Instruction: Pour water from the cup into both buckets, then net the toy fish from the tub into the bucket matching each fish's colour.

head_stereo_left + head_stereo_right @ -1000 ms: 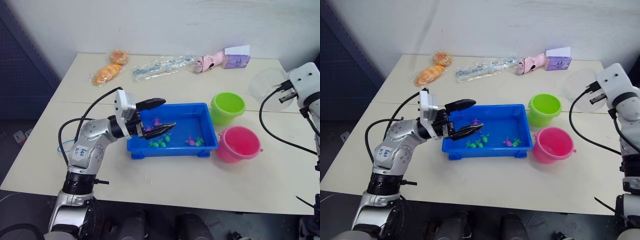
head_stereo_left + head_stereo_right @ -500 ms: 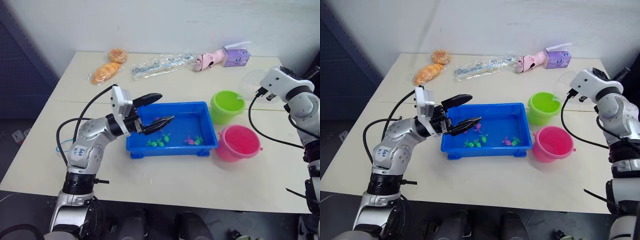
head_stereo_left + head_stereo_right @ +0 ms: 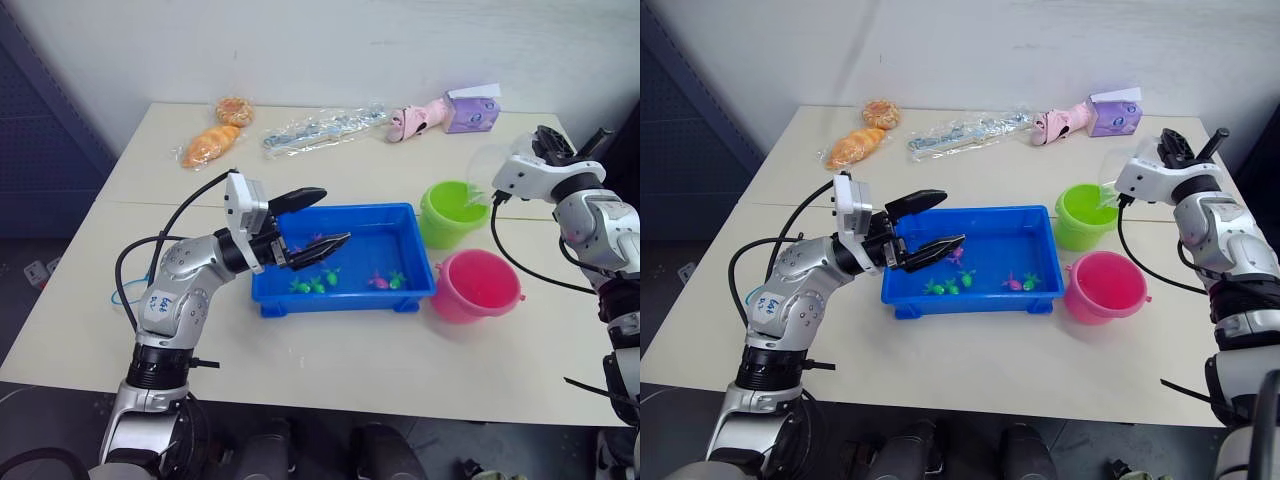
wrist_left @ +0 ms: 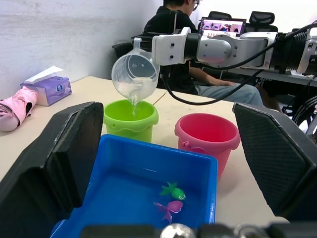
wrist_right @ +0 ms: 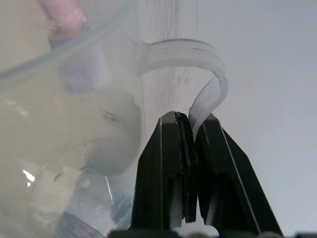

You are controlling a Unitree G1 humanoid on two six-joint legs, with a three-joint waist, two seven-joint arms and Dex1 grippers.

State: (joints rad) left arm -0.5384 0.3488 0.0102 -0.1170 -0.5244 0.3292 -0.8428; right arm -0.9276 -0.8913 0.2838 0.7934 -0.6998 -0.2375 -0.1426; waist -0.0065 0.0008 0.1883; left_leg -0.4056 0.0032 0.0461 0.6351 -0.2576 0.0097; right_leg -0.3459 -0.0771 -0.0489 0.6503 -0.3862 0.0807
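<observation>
Clear cup [image 4: 134,74], handle pinched in right pincer [image 5: 190,134], tips over green bucket [image 4: 131,119].

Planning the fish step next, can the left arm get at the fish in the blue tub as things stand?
Probably yes: the left gripper hangs open over the tub near the fish, nothing between.

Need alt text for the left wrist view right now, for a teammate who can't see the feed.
The right arm tips the clear cup and a thin stream of water falls into the green bucket, with the pink bucket beside it. In front, between the left gripper's open black fingers, the blue tub holds a green fish and a pink fish.
</observation>
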